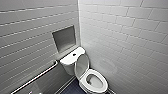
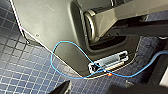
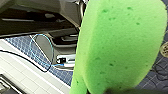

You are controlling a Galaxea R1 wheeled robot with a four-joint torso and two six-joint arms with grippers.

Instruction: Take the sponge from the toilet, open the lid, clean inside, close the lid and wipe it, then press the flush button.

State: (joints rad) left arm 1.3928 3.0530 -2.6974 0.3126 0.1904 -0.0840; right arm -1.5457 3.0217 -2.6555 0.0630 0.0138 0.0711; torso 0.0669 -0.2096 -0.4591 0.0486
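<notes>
Sponge (image 3: 120, 45) – bright green, pitted, huge in the right wrist view, hanging above the floor, not resting on anything. Right end effector (image 3: 117, 91) clamped on it, only a dark tip visible at the sponge's base. Round floor drain (image 3: 164, 48) just past the sponge's edge. Toilet (image 1: 71, 65) in the head view sits in the corner of white-tiled walls, well apart from the camera. Lid (image 1: 82, 65) is up, greyish inner side facing out, leaning back against the tank; oval seat (image 1: 96, 81) and bowl exposed. Flush button (image 1: 74, 54) dark, centred on the tank top. Recessed niche (image 1: 64, 38) in the wall above the tank, metal grab bar (image 1: 37, 76) lower along the same wall. Left end effector (image 2: 65, 88) – fully open; left wrist view has dark blue tiled floor (image 2: 22, 72), the robot's grey base and a looping blue cable (image 2: 53, 53).
</notes>
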